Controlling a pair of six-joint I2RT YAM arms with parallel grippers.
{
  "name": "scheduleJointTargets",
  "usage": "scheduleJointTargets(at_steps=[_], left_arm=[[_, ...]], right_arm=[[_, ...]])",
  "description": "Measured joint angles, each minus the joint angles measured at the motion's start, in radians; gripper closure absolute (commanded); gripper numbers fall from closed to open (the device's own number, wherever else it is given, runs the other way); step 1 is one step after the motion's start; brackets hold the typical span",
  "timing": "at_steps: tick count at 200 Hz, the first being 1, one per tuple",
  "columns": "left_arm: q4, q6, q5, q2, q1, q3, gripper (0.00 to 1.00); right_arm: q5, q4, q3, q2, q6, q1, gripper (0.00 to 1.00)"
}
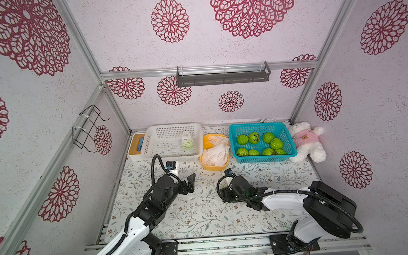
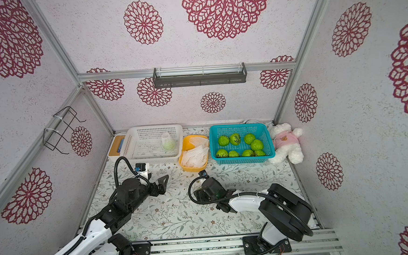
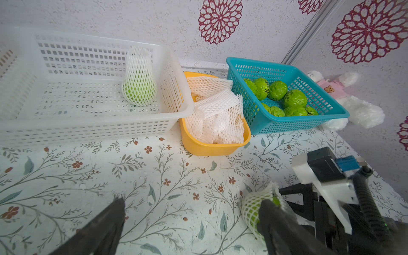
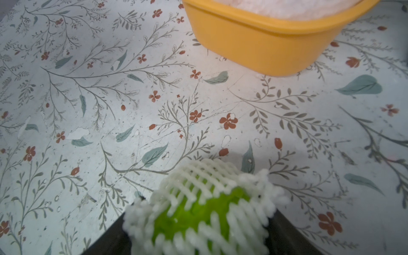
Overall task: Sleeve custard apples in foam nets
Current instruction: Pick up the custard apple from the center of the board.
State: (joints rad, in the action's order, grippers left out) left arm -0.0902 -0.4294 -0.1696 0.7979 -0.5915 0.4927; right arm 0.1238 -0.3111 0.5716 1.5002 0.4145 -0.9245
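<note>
My right gripper (image 4: 198, 220) is shut on a custard apple (image 4: 198, 212) wrapped in a white foam net (image 4: 205, 174), held low over the flowered table mat. In the left wrist view the same sleeved fruit (image 3: 251, 209) sits partly behind one finger (image 3: 278, 220) of my left gripper (image 3: 194, 220), which is open and empty. In a top view the left gripper (image 1: 191, 183) is left of the right wrist. Another sleeved custard apple (image 1: 187, 141) stands in the white basket (image 1: 173, 159). Loose foam nets (image 1: 215, 154) fill the yellow tub (image 1: 212, 167). Several bare custard apples (image 1: 254, 137) lie in the teal basket (image 1: 265, 158).
A white teddy bear (image 1: 307, 141) lies right of the teal basket against the wall. A small white box with a wooden lid (image 1: 136, 146) stands left of the white basket. A grey shelf (image 1: 223, 77) hangs on the back wall and a wire rack (image 1: 89, 130) on the left wall.
</note>
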Motion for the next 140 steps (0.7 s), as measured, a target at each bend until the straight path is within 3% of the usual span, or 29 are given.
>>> scheduleJointTargets(at_steps=[29, 71, 140], left_arm=[[0.002, 0.000, 0.000, -0.002, -0.002, 0.000, 0.03], [0.003, 0.004, -0.001, -0.007, -0.002, 0.000, 0.03], [0.003, 0.005, -0.002, -0.005, -0.005, 0.000, 0.03]], right_arm=[[-0.010, 0.003, 0.000, 0.005, -0.002, 0.000, 0.12], [-0.021, 0.016, 0.000, 0.018, -0.002, 0.000, 0.13], [-0.026, 0.018, 0.006, 0.033, 0.008, 0.000, 0.36]])
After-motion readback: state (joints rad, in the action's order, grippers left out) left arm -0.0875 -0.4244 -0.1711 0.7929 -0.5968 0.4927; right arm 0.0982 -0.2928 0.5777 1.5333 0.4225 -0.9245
